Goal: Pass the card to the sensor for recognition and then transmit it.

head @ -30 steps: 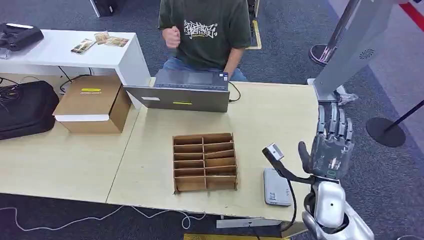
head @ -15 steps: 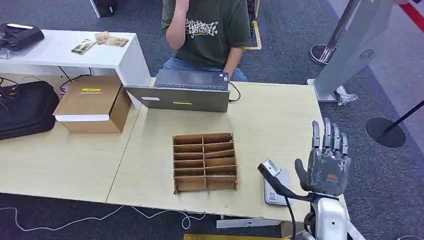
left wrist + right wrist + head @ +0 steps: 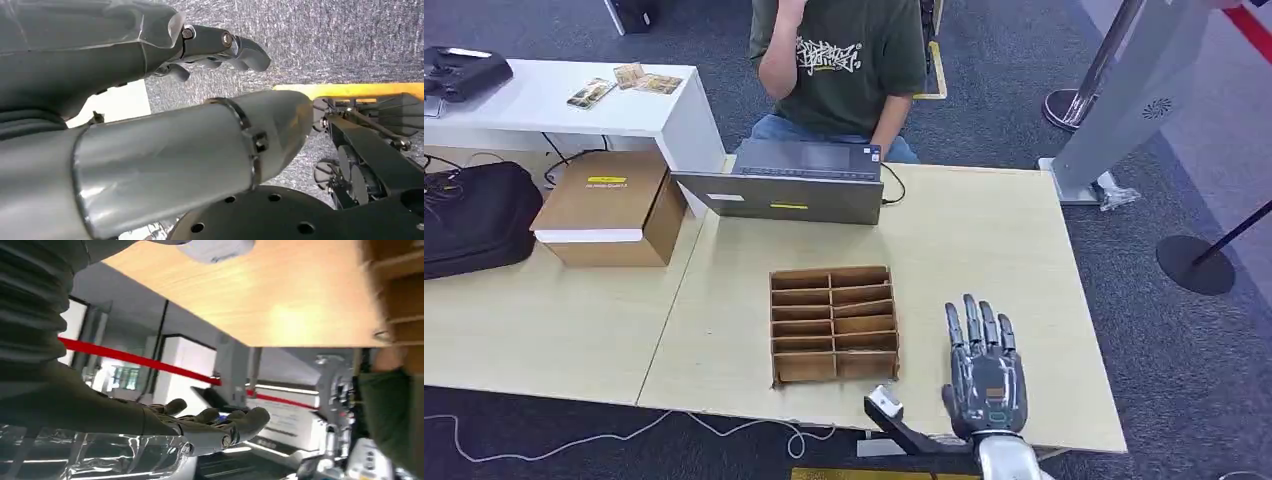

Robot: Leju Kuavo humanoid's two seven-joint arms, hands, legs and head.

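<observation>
**Right hand flat over the sensor spot, no card in sight**

Low in the head view, right of centre, the robot's right hand (image 3: 984, 375) is hovering palm-down over the pale wooden table (image 3: 984, 230), its dark fingers (image 3: 972, 325) stretched straight and slightly apart, holding nothing. It is lying just right of the brown cardboard organiser with slotted compartments (image 3: 833, 322) at the frame's centre. In the right wrist view a small pale grey rounded device (image 3: 215, 248), probably the card sensor, is sitting on the tabletop at the frame's top edge; in the head view the hand is covering that spot. The organiser's slots are looking empty from above, and whether a card is lying under the palm cannot be told.

The left hand (image 3: 220, 47) is hanging over grey carpet, fingers curled in with nothing in them.

At the top of the head view a person in a dark green printed T-shirt (image 3: 844, 60) is sitting behind a grey laptop (image 3: 794, 185).

Judging by this, neither the scanning nor the handover is showing as done; the card has yet to be located.
</observation>
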